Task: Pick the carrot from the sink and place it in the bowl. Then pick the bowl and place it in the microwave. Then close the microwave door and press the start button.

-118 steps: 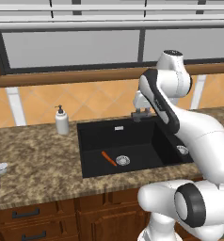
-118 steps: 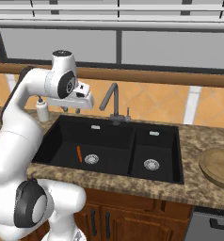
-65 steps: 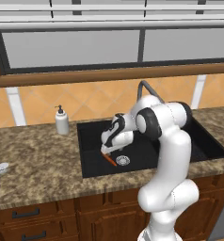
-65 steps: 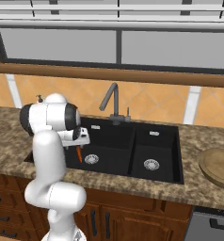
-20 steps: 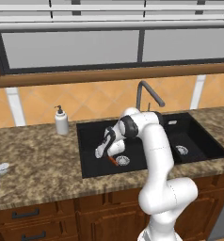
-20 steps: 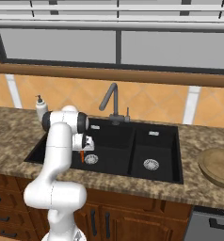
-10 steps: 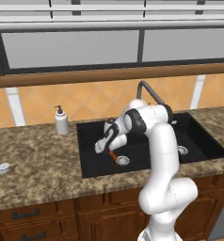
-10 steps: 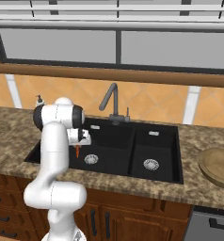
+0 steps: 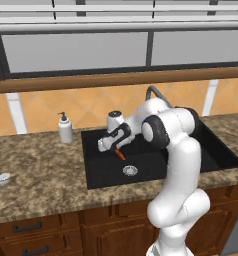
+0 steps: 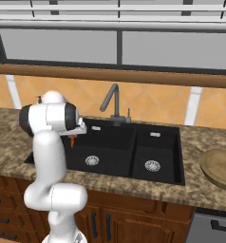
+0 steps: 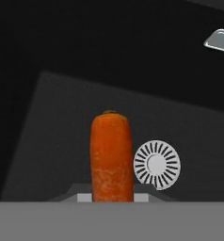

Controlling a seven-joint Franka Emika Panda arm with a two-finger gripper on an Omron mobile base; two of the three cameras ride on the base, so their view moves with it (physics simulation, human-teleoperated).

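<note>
far left on the speckled brown granite bench (image 9: 36, 170) sits a white soap pump bottle (image 9: 65, 129), clear of the work. next, the black double-basin sink (image 9: 98, 170), left basin with a round metal drain (image 9: 130, 170). over that basin the hand (image 9: 111, 146) is clenched on the small orange tapered carrot (image 9: 120, 154), lifted off the basin floor. in the hand view the carrot (image 11: 111, 157) sticks out long past the grip, with the drain (image 11: 156, 164) well below it, and the hold is near its middle.

risks, as a guess:
- grip is near the carrot's middle, but a fast swing could still let it pivot or slip out and drop back into the sink.
- carrot hangs low, toward the basin's back left. moving sideways before rising more could knock it on the sink rim and pull it loose.
- the grey curved faucet (image 10: 111, 103) stands behind the basins, on the way right. the white arm's elbow (image 9: 168, 130) or the carrot could clip it if the path stays low.
- the wide round tan wooden bowl (image 10: 220, 169) is far right on the bench, well apart from the hand, so it's a long carry, maybe needing the base to drive. more time for slip.
- letting go too high or off-centre over the bowl could make the carrot bounce out or rest on the rim.
</note>
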